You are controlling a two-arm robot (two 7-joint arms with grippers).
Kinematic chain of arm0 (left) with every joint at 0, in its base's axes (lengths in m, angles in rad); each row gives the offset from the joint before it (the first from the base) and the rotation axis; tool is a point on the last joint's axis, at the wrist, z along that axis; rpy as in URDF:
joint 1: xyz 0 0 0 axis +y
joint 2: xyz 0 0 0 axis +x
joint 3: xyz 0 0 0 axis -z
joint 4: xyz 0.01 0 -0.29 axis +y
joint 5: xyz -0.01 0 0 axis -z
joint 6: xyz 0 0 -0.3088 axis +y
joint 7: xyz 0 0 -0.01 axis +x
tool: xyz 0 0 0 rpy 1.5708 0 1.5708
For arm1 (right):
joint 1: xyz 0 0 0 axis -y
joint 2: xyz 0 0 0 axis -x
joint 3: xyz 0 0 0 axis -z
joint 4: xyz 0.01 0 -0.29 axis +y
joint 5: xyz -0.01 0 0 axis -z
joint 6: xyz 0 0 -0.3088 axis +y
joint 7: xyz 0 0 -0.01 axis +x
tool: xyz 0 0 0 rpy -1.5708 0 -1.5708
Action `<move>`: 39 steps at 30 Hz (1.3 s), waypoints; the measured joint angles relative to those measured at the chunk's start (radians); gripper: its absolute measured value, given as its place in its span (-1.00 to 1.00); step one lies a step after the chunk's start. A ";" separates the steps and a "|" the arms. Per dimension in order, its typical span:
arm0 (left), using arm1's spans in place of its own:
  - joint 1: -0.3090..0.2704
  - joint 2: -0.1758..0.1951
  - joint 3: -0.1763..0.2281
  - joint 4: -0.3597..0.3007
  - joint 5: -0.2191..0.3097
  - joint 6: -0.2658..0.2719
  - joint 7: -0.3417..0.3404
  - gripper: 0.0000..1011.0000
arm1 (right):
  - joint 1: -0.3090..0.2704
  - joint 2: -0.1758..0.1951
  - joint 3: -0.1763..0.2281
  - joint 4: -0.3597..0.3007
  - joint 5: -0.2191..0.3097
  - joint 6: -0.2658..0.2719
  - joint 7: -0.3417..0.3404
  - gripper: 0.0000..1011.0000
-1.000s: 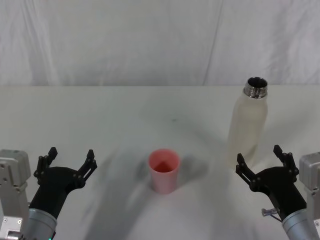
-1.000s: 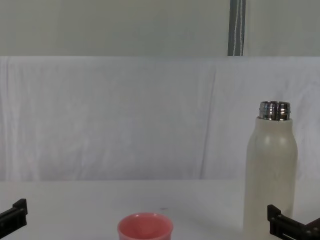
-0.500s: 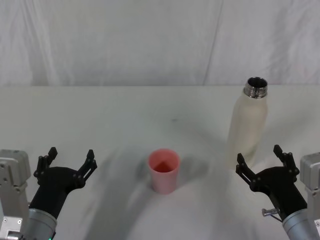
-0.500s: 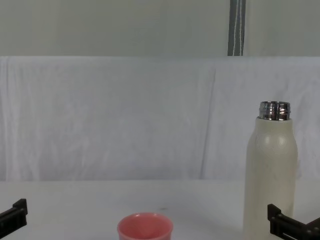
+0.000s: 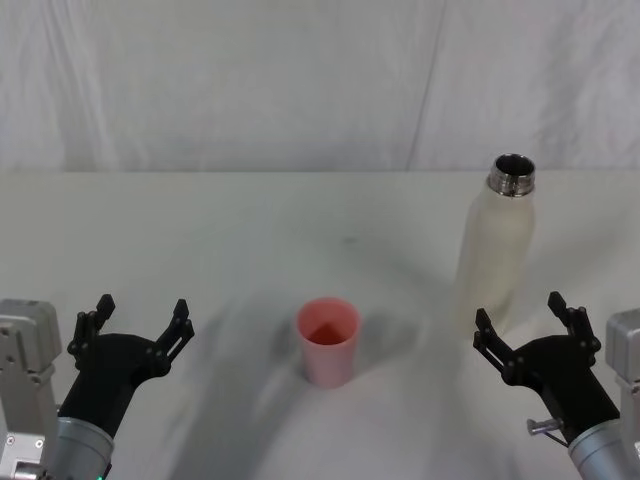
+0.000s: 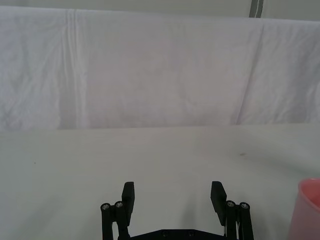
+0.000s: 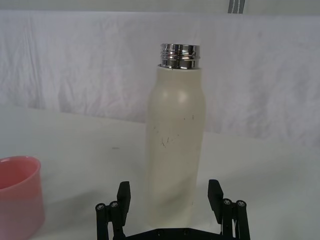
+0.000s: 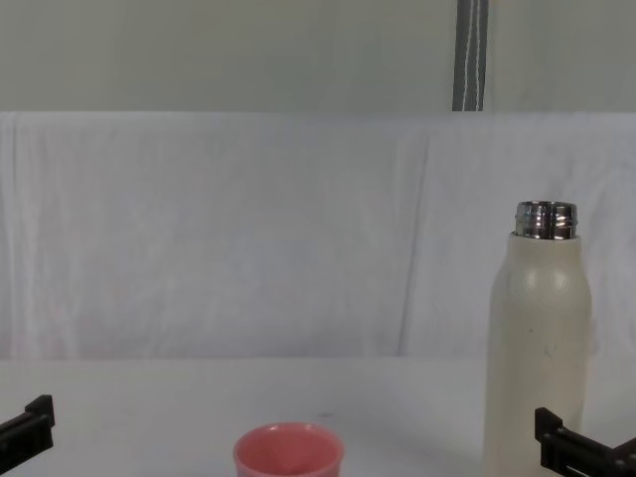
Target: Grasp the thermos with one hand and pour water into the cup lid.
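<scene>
On our left, the left gripper [image 5: 135,320], black and two-jawed on a grey metal body, sits low at the near edge of the white cloth-covered table [image 5: 230,230] with its jaws spread wide and nothing between them; we judge it idle. Towards the middle stands the cup lid [image 5: 327,341], a small round pink cup with a plain smooth rim, upright, open-mouthed and well apart from both grippers. We expect it to be light and easy to knock over, so a stream should fall into its centre without the bottle touching it. To the right stands the thermos [image 5: 496,246], a tall cream-white cylindrical bottle with rounded shoulders and a shiny steel threaded neck, upright and uncapped, farther back than the cup. Its wall looks hard and smooth, likely slippery, and if full it is heavy and top-loaded. We would take it around the straight mid-body, below the shoulders. Just in front of it, the right gripper [image 5: 528,326] is fully spread and empty, lined up with the bottle's lower body but not touching it.
</scene>
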 joint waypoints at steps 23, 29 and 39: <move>0.000 0.000 0.000 0.000 0.000 0.000 0.000 0.98 | 0.027 -0.027 0.066 0.029 0.073 0.038 0.100 0.98; 0.000 0.000 0.000 0.000 0.000 0.000 0.000 0.98 | 0.048 -0.026 0.069 0.049 0.089 0.041 0.114 0.98; 0.000 0.000 0.000 0.000 0.000 0.000 0.000 0.98 | 0.087 -0.019 0.064 0.078 0.103 0.047 0.130 0.98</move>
